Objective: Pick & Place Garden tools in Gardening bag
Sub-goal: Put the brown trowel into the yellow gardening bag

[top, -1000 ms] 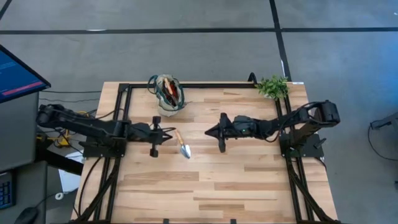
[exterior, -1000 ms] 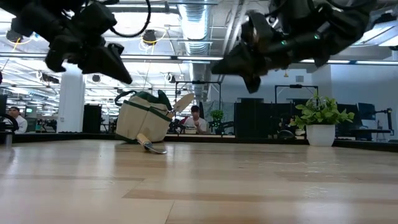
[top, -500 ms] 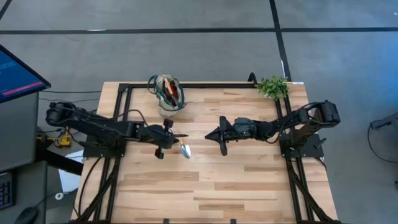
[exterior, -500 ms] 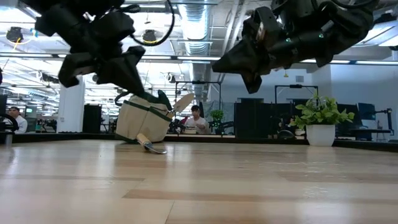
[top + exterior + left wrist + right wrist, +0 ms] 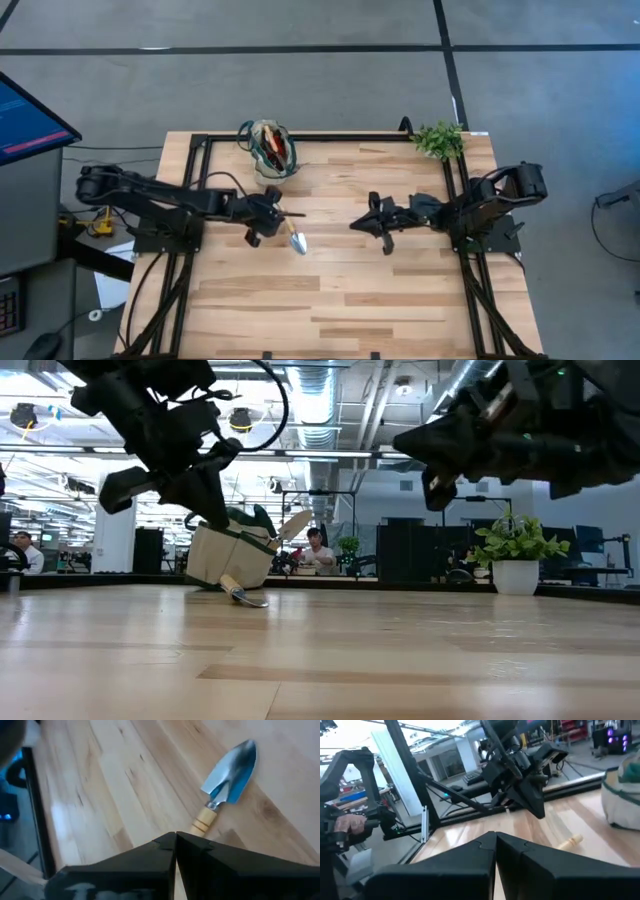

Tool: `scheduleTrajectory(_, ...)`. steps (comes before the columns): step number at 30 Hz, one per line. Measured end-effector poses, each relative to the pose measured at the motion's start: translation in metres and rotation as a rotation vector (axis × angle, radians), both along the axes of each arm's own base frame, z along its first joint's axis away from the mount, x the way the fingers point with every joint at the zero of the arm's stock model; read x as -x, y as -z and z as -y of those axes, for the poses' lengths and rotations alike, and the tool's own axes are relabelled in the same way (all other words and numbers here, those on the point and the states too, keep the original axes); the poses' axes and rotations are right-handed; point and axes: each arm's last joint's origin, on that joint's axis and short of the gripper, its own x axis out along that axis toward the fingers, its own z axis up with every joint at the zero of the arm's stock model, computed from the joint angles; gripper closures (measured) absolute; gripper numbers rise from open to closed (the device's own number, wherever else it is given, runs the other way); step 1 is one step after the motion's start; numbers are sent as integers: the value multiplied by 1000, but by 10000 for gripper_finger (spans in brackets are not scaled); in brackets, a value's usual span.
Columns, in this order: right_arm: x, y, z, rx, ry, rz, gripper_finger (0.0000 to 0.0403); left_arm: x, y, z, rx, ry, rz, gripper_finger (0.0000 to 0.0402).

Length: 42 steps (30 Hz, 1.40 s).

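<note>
A trowel with a wooden handle and a silver blade lies flat on the table, right of my left gripper; it also shows in the left wrist view. My left gripper is shut and empty, hovering over the trowel's handle end, clear of the table in the low view. The beige bag with green trim stands at the far left, with red and dark tools in its open top. My right gripper is shut and empty, above mid-table.
A potted green plant stands at the table's far right corner. Dark frame rails run along the left, far and right edges. Bare wood spreads over the table's near half.
My left gripper has moved toward the table's right edge and down a little, ending over the trowel's handle. My right gripper has drawn back toward the table's right edge. The trowel and the bag have stayed in place.
</note>
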Motion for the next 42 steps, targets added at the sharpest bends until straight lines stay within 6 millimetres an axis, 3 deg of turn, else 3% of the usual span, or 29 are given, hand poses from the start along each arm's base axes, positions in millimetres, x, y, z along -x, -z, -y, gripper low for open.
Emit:
scheduleTrajectory(7,5,3,10,14,26,2,403,-4,-9,-14,58,5,93,401)
scheduleTrajectory(12,10,-4,25,42,-116,39,403,-5,-10,-18,59,-14,112,401)
scheduleTrajectory(17,33,-14,52,67,-100,75,403,-5,-11,-21,79,-43,133,401)
scheduleTrajectory(21,58,-10,62,74,-29,15,403,-8,-12,-23,91,-60,161,401)
scheduleTrajectory(25,73,-9,59,74,7,-23,403,-15,-7,-23,98,-49,177,401)
scheduleTrajectory(34,76,-22,40,142,16,15,403,-43,23,-33,75,-23,32,401)
scheduleTrajectory(42,74,-12,31,122,87,-93,403,-39,-3,-39,92,-14,-153,401)
